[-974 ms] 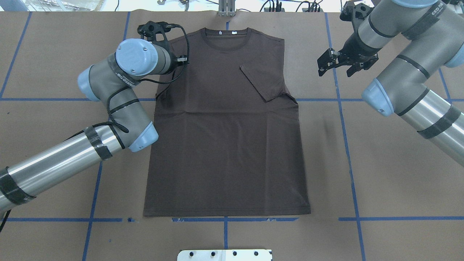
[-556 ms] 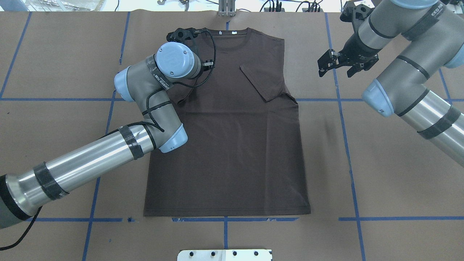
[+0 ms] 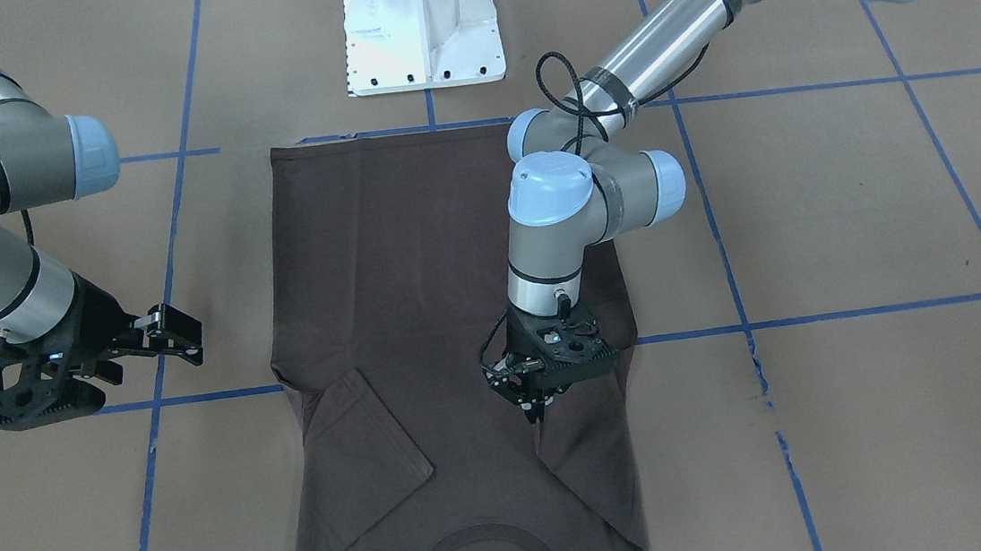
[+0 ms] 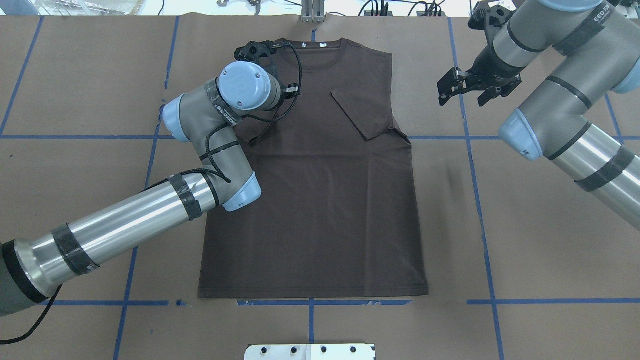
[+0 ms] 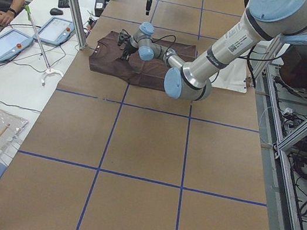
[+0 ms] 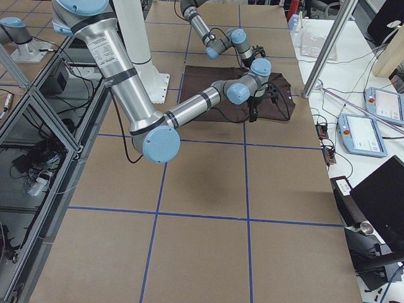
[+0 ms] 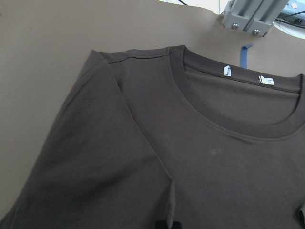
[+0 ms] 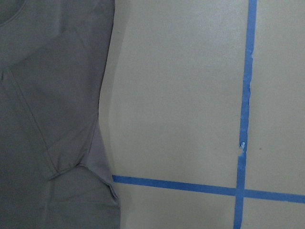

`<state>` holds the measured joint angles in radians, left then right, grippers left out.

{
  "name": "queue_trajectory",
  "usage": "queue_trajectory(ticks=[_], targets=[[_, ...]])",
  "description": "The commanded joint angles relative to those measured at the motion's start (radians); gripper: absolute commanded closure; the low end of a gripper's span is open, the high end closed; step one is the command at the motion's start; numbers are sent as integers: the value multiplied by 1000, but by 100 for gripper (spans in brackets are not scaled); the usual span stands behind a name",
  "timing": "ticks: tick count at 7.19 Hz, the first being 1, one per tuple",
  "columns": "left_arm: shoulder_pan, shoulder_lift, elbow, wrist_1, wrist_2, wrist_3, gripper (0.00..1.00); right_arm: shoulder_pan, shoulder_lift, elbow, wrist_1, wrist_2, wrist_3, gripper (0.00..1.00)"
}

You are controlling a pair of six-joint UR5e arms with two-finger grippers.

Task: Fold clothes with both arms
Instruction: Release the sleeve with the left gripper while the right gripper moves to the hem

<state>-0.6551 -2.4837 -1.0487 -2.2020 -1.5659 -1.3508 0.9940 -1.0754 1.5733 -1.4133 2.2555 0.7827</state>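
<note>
**On the brown table [image 4: 525, 240]: T-shirt [image 4: 320, 200] flat, one sleeve pinched**

Nearest the robot, at the table's edge, a white pedestal plate [image 4: 310, 351]. Just beyond, the T-shirt's hem along a blue tape line [image 4: 325, 302], with the body spread flat and smooth above it.

Farther out on the robot's right side, the right sleeve [image 4: 365, 112] folded in over the chest. On the opposite side, the left gripper [image 3: 538, 408] pointing down at a slant onto the cloth, fingertips pressed together on the edge of the left sleeve [image 7: 95, 157], likewise lying turned in over the shirt.

Off the fabric, beside the right shoulder, the right gripper [image 4: 462, 94] hovering over bare table, jaws spread, holding nothing.

Farthest away, the ribbed collar [image 4: 312, 60] with two small white tags inside.
</note>
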Motion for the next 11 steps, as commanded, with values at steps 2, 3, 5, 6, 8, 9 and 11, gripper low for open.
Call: queue_trajectory(ticks=[2,3,5,6,8,9,11], targets=[[-1,75,-141,-13,-67,12,0,3,-29,34,-1,-34,3,0],[-4,165,-262,-12,-116,16,0,-15,-100,101,-1,-53,70,0],[-8,308,-496,135,-161,57,0,-148,-179,187,17,-166,228,0],[-11,328,-598,272,-174,137,0,-208,-225,256,37,-183,374,0],[-11,423,-767,340,-174,168,0,-383,-426,388,257,-319,588,0],[-11,433,-801,341,-174,164,0,-491,-443,418,258,-418,639,0],[-11,431,-817,341,-172,156,0,-648,-446,435,255,-537,714,0]])
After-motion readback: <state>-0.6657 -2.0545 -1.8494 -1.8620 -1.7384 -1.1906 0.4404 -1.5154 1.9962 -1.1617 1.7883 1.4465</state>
